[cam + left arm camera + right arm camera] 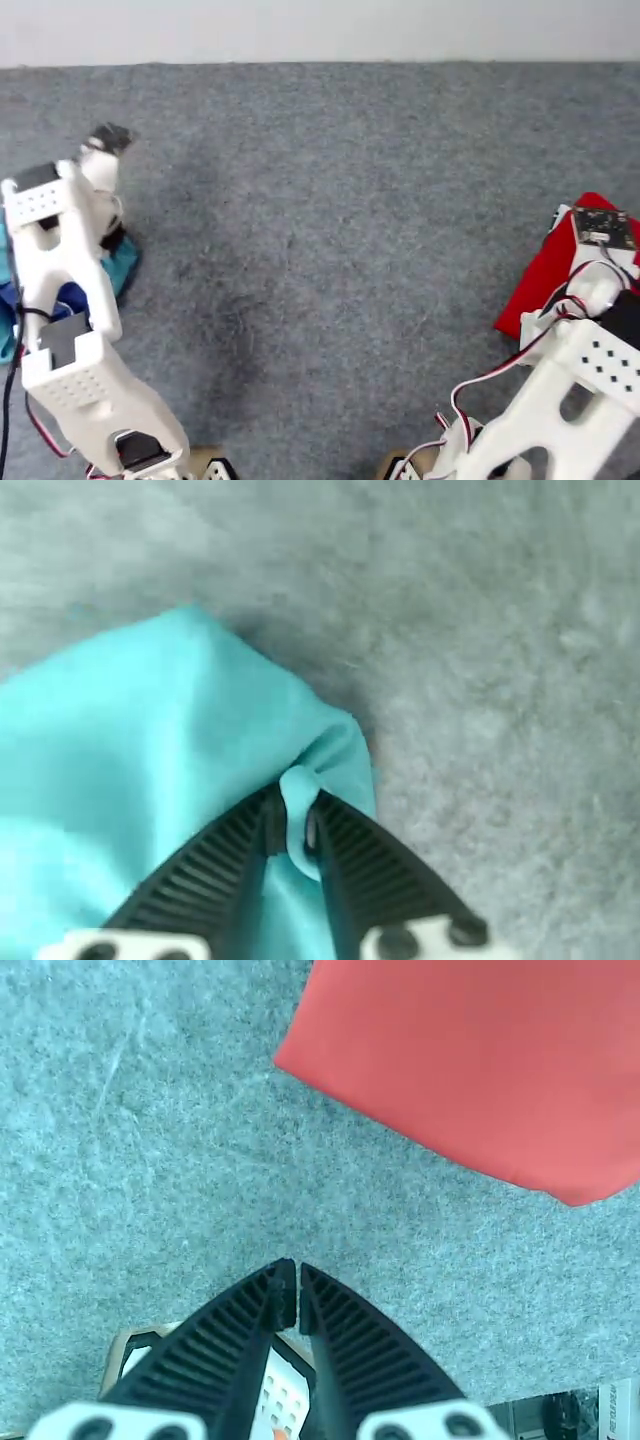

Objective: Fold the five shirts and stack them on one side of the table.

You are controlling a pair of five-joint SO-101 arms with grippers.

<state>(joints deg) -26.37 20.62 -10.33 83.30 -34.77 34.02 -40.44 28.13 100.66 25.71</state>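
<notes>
The teal shirt (150, 780) lies bunched at the worktop's (350, 200) left side, a small fold pinched in the left hand (295, 810); it looks light and limp (apt to sag), so it is best gripped at a hem or corner; the right hand (295, 1278), pressed together and empty, hangs near the red shirt (480, 1060).

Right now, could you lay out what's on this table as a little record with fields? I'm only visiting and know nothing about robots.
surface: grey felt-like table cover
left gripper: shut on a pinched fold of the teal shirt
right gripper: shut, holding nothing, above bare cover
red shirt: lying smooth on the right side of the table, apart from the right gripper
blue cloth: beside the teal shirt at the left side, partly hidden by the arm
</notes>
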